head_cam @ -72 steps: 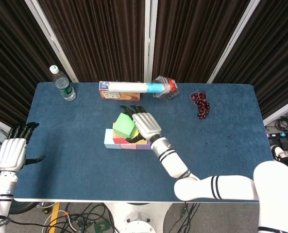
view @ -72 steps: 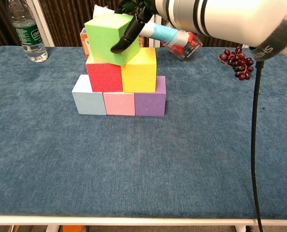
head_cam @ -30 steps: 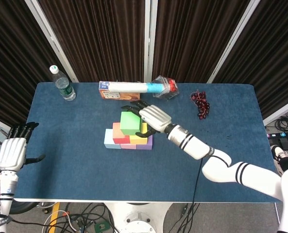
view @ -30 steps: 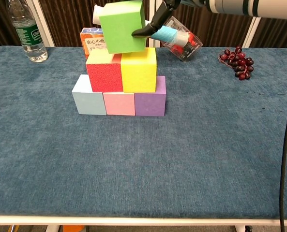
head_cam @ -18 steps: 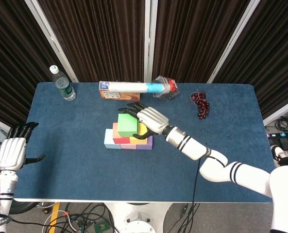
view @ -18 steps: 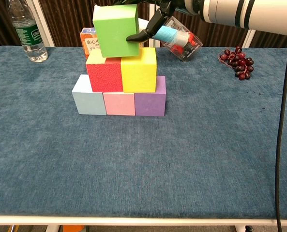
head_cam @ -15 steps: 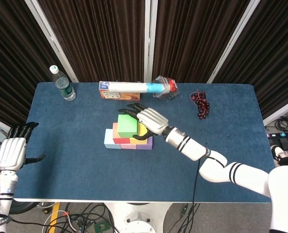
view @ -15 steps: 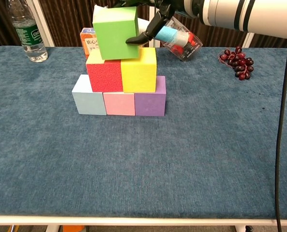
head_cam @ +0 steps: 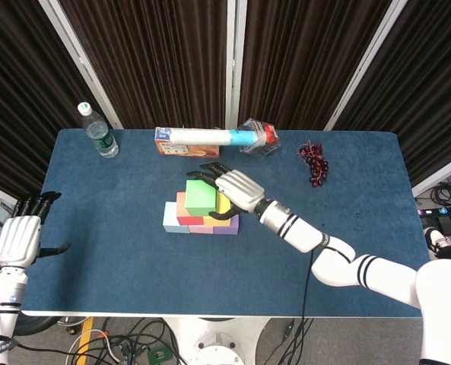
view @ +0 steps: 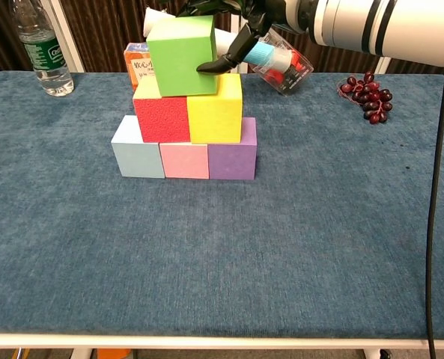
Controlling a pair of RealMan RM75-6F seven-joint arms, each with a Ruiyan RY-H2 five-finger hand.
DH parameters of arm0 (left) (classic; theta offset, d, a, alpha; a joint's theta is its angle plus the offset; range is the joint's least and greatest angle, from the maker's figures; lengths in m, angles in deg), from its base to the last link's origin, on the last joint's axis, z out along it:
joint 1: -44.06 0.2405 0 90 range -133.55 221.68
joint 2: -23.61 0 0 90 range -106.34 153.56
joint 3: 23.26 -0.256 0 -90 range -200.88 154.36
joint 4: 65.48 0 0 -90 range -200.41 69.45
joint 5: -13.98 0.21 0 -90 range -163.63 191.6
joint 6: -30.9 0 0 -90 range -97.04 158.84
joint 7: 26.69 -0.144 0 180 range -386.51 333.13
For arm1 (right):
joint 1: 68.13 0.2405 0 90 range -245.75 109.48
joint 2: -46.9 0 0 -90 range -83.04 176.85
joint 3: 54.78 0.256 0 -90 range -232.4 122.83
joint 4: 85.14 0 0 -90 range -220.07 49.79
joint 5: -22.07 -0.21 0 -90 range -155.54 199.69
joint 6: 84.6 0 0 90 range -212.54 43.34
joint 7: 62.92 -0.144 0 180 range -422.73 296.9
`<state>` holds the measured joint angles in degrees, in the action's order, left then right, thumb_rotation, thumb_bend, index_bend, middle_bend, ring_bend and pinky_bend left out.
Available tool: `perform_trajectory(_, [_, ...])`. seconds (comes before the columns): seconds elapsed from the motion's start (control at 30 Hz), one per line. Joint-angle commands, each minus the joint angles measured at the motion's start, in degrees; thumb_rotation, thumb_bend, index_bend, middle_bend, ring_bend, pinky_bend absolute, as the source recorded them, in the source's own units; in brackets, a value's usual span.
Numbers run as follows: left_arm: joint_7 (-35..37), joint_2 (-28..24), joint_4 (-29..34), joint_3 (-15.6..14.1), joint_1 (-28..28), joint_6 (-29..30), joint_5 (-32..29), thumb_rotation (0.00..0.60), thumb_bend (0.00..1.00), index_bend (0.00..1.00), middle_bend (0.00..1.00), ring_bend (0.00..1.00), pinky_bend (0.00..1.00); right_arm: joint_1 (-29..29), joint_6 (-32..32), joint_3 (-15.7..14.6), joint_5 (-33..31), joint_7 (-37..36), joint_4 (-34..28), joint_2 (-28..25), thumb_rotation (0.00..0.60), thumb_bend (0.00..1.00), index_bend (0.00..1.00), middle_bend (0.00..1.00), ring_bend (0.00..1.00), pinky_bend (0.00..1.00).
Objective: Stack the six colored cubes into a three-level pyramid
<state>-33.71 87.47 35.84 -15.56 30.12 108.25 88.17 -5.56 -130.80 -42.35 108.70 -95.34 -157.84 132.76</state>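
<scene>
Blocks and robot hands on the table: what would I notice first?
First, the bright block stack in the middle of the blue table. The right hand holds a green block on top of the red block and yellow block. Purple grapes lie at the far right.

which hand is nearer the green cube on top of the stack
Right. The right hand grips the green cube from its right side, atop the red cube and yellow cube. The left hand hangs off the table's left edge, far from the cube.
</scene>
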Motion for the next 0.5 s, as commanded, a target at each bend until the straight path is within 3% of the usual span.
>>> perform_trajectory(0.03, [0.2,0.0,0.0,-0.1,0.1,0.1,0.2,0.6,0.0,0.15,0.1,0.05,0.06,0.1,0.0,-0.1,-0.1,0.1,-0.1,0.0,0.6,0.3,0.09,0.27,0.0,0.0])
perform_trajectory(0.5, [0.7,0.0,-0.1,-0.1,0.1,0.0,0.2,0.6,0.0,0.15,0.1,0.05,0.06,0.5,0.3,-0.6,-0.8,1.3,-0.1,0.2,0.6,0.29,0.06,0.25,0.0,0.0])
